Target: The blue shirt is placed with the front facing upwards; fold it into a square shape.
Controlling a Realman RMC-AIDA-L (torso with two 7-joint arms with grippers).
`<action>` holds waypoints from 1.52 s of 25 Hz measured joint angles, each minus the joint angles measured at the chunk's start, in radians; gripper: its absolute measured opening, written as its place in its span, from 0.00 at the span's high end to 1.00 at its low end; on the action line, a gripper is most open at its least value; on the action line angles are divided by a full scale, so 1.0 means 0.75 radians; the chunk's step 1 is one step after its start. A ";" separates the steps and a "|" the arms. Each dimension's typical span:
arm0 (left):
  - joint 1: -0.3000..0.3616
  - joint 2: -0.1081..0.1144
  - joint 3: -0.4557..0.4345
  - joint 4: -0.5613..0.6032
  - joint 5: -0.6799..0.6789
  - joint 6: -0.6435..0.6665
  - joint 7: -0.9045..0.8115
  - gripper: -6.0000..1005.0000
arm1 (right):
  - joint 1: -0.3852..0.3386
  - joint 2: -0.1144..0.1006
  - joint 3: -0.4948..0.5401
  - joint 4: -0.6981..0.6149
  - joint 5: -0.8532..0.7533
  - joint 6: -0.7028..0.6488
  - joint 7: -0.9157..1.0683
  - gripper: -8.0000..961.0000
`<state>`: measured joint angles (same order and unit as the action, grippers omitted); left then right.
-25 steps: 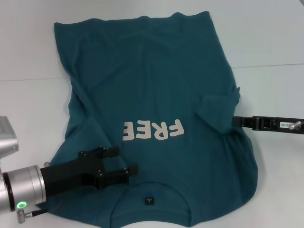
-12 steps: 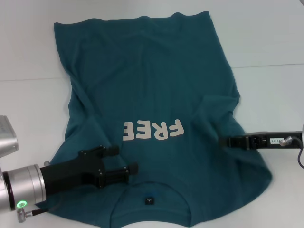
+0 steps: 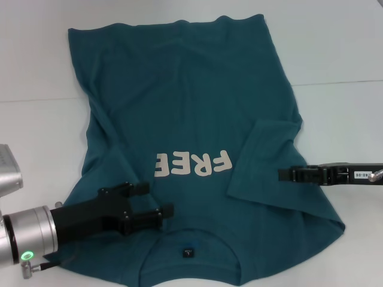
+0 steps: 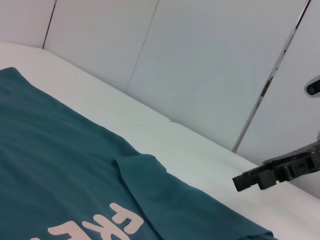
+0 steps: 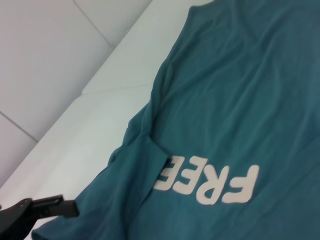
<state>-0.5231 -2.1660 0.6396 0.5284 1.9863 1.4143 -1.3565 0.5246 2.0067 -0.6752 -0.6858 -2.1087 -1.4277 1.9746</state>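
Front and centre, the blue shirt, spread chest-up across the white table, collar end nearest the robot, hem at the far edge. Pale "FREE" lettering reading upside down from the head camera, small black neck label just inside the collar. Right sleeve folded inward over the body, lying as a flat flap with its edge close beside the first letter. Left side of the shirt rumpled, long creases running down toward the shoulder. Lower right corner of the fabric splayed out onto the table.

Over at the right, the right gripper, level and pointing inward, tip above the folded sleeve. Fingers partly apart and opening, nothing visibly pinched between them; same dark fingers seen from the left wrist camera, clear of the cloth with white table beneath.

Down at the near left, the left gripper, low above the shirt's left shoulder area beside the collar. Two black fingers spread apart, one above the other in the head view, teal cloth showing in the gap, no fabric caught. Also glimpsed in the right wrist picture as a dark tip at the shirt's edge.
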 joint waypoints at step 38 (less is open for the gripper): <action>0.134 0.072 -0.210 0.448 0.404 0.053 -0.863 0.10 | -0.006 0.040 0.160 0.015 0.088 -0.010 -0.150 0.02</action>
<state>-0.4226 -2.1122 0.4823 0.8643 2.2893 1.4541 -2.0041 0.5197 2.0370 -0.5555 -0.6749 -2.0428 -1.4354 1.8622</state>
